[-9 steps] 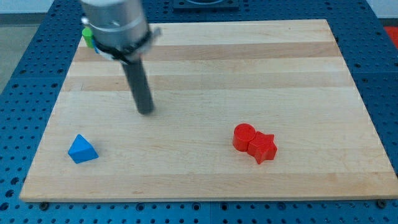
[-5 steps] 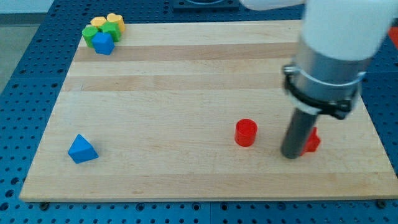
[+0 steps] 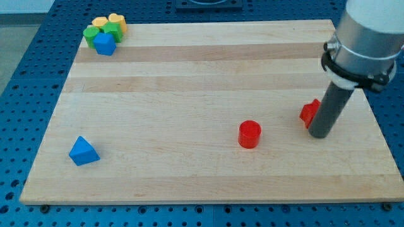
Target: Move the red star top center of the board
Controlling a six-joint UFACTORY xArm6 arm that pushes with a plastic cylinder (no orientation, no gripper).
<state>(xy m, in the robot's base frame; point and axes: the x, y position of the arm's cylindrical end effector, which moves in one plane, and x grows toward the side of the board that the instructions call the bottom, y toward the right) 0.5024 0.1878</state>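
Tip (image 3: 319, 134) of the rod sat on the board at the view's right side, pressed against the right side of the red star (image 3: 310, 112). No jaws on this rig, just the bare rod, so nothing was clamped; contact looked like a plain side touch, with the rod hiding much of the star.

Red star lay right of the board's middle, near the right edge of the wooden board (image 3: 189, 82), well apart from the top centre where it had to go. Red cylinder (image 3: 250, 134) stood alone to the view's left of the star, a little lower. Blue triangular block (image 3: 83, 151) lay at the lower left. A cluster at the top left corner held a blue block (image 3: 105, 44), two green blocks (image 3: 95, 33) and two yellow blocks (image 3: 110, 23) (shapes too packed to tell).

Risks, as a judgement: the tip was on the star's right and lower side, so a push would send it left and up, which suits the goal, but an off-centre contact could spin the star and let it slip off the rod. Pushing too flat to the left might also run it toward the red cylinder. The star's points make glancing contact likely.
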